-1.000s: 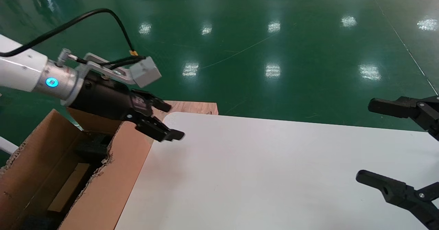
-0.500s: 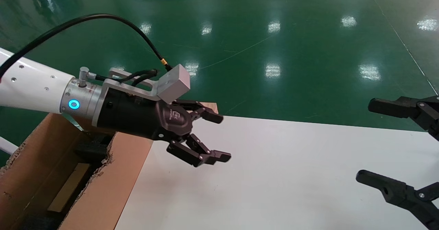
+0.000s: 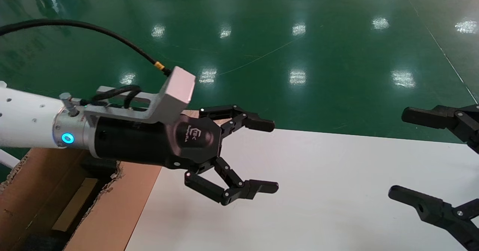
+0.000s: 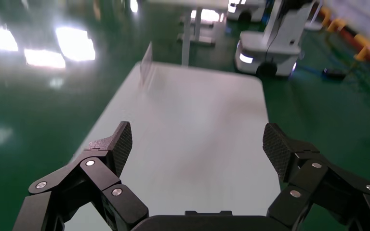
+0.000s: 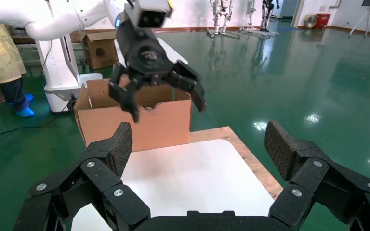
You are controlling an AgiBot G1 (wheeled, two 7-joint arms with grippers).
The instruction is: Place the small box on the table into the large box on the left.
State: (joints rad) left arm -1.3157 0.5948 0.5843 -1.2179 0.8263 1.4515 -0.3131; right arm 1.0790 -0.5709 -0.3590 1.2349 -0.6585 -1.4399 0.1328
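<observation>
Left gripper (image 3: 267, 155) has moved out from above the large box (image 3: 112, 213) over the table (image 3: 318, 191), fingers spread wide, empty. A pale flat shape inside the carton may be the small box; cannot tell. Right wrist view shows that carton whole. Right gripper (image 3: 396, 155) wide open, empty, cut off at frame edge

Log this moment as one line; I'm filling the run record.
left gripper: open, empty, above table | right gripper: open, parked at table's right | large box: at table's left | small box: not on table
</observation>
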